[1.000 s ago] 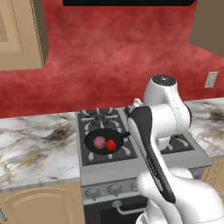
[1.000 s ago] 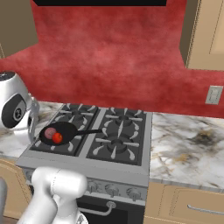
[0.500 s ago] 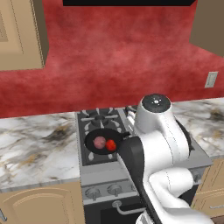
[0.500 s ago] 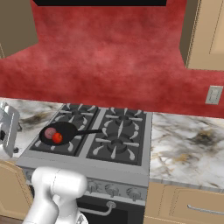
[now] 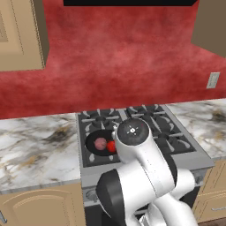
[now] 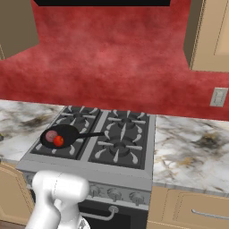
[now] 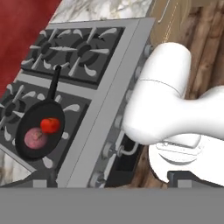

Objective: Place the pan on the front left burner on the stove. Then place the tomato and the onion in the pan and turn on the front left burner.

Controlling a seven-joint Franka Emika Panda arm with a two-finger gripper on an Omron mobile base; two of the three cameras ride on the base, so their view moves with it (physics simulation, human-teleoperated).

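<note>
The black pan (image 6: 67, 132) sits on the front left burner (image 6: 68, 150) of the grey stove (image 6: 89, 167), its thin handle pointing right. In the pan lie the pink-mauve onion (image 6: 51, 135) and, touching it, the red tomato (image 6: 58, 141). From above the stove's front, the hand view shows the same pan (image 7: 26, 144), tomato (image 7: 50, 125) and onion (image 7: 36, 137). In the left base view my white arm covers the right part of the pan (image 5: 92, 143); the onion (image 5: 100, 143) and tomato (image 5: 110, 146) show beside it. My gripper stands wide open and holds nothing.
A row of grey knobs (image 7: 107, 150) runs along the stove front, above the oven-door handle (image 6: 105, 218). Marble counter (image 5: 35, 152) lies to the left and counter (image 6: 188, 152) to the right. A red wall with an outlet (image 6: 218, 96) stands behind, wooden cabinets above.
My arm has swung left and toward the stove front, leaving the left edge of the right base view. Pan, tomato and onion have not moved.
</note>
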